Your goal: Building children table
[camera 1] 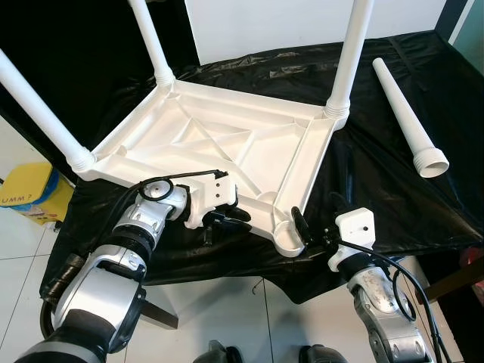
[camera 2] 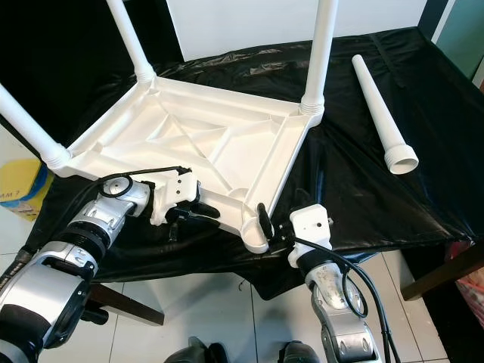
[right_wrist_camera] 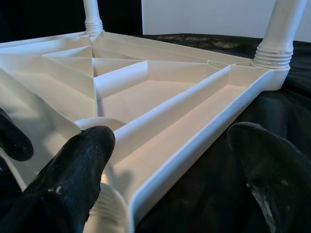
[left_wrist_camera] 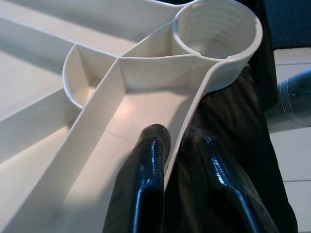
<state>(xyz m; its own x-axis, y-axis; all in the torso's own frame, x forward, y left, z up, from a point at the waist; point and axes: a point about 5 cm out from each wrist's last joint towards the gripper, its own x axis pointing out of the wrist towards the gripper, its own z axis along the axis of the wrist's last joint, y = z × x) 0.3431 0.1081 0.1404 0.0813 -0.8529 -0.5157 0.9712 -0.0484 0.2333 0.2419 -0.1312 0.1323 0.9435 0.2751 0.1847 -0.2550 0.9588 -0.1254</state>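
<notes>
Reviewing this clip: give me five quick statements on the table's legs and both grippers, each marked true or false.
1. Three legs are screwed into the upside-down white tabletop. True.
2. The loose fourth leg lies on the black sheet, to the robot's right of the tabletop. True.
3. The corner socket nearest the robot already holds a leg. False: it is empty; its threaded inside shows in the left wrist view.
4. The left gripper has its fingers astride the tabletop's near rim wall. True.
5. The right gripper is holding the loose leg. False: it is open beside the empty corner socket, one finger inside the rim and one outside.
</notes>
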